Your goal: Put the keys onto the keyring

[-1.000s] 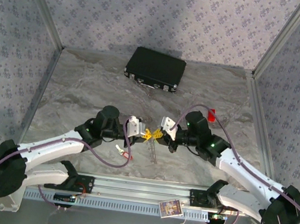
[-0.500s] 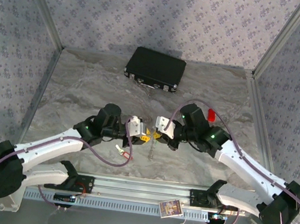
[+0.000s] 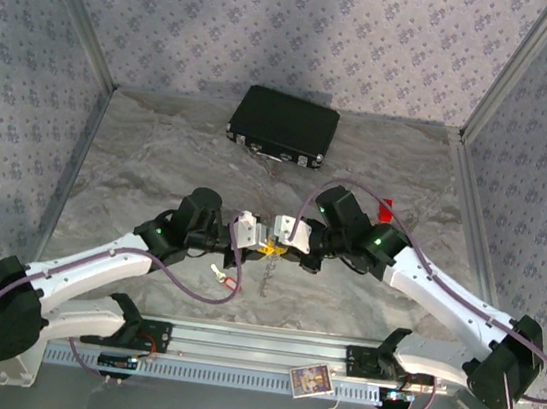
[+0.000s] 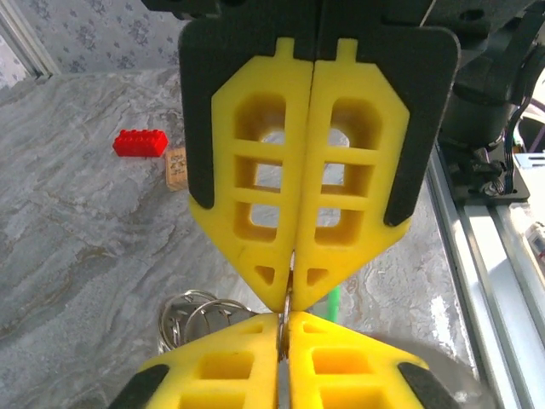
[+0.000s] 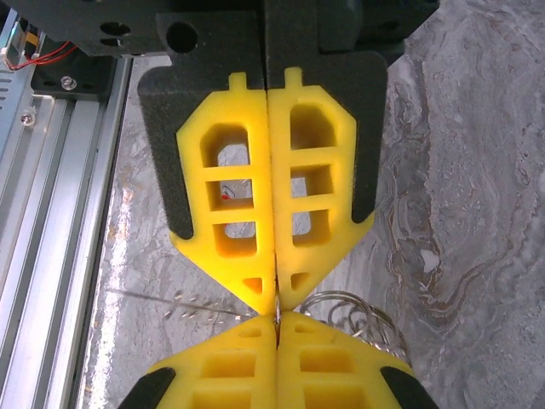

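Observation:
In the top view my left gripper and right gripper meet tip to tip above the table's middle. Both are shut on a thin metal wire, and the keyring's pale loops hang just beside that pinch. In the left wrist view my left gripper faces the right one's yellow fingertips, with a green tag showing behind them. Next to my right gripper the same loops appear. A key with a red tag lies on the table near the left arm.
A black case lies at the back. A red block sits behind the right arm. The left wrist view has a red block with a small tan block beside it. The metal rail runs along the near edge.
The right gripper has moved left until its tips meet the left gripper's. The left jaws, slightly apart before, have closed.

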Available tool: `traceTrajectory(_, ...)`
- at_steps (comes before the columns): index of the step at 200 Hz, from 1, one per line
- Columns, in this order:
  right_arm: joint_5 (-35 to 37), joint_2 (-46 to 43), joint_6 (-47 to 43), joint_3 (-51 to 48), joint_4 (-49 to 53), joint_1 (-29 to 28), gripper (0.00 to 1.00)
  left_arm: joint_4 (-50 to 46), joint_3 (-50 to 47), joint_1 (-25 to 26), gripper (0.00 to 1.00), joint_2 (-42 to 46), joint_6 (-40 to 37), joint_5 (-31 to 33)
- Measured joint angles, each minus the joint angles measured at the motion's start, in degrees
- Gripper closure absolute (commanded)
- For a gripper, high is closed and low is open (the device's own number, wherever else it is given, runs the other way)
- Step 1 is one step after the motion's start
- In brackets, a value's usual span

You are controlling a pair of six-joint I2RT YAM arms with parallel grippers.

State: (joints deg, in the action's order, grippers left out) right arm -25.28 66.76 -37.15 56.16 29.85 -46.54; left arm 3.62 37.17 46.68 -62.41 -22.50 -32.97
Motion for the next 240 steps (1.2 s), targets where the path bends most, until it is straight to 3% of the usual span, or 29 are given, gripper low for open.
traceTrajectory(9, -0.04, -0.02, 0.04, 0.00, -0.02, 0.13, 1.00, -0.02, 0.00, 0.00, 1.00, 0.00, 0.00, -0.02)
traceTrajectory(22, -0.52, -0.35, 0.46, -0.24, -0.35, 0.59, 0.77, 0.04, 0.00, 0.00, 1.00, 0.00, 0.02, -0.02)
traceTrajectory(38, -1.51, -1.62, 1.68, -1.29, -1.90, 1.27, 0.68, 0.15, 0.00, 0.00, 1.00, 0.00, 0.04, 0.04)
traceTrajectory(80, -5.33, -7.37, 6.86, -8.74, -10.14, 5.27, 0.66, 5.20, -2.71, 0.00, 1.00, 0.00, 2.01, 0.04)
traceTrajectory(132, -7.13, -10.21, 13.60, -16.31, -19.50, 5.55, 0.66, 14.08, -8.02, 0.00, 1.00, 0.00, 5.44, 0.87)
traceTrajectory(240, -7.10, -13.68, 19.52, -20.70, -28.87, 6.19, 0.67, 28.55, -13.70, -3.50, 1.00, 0.02, 12.98, 0.07)
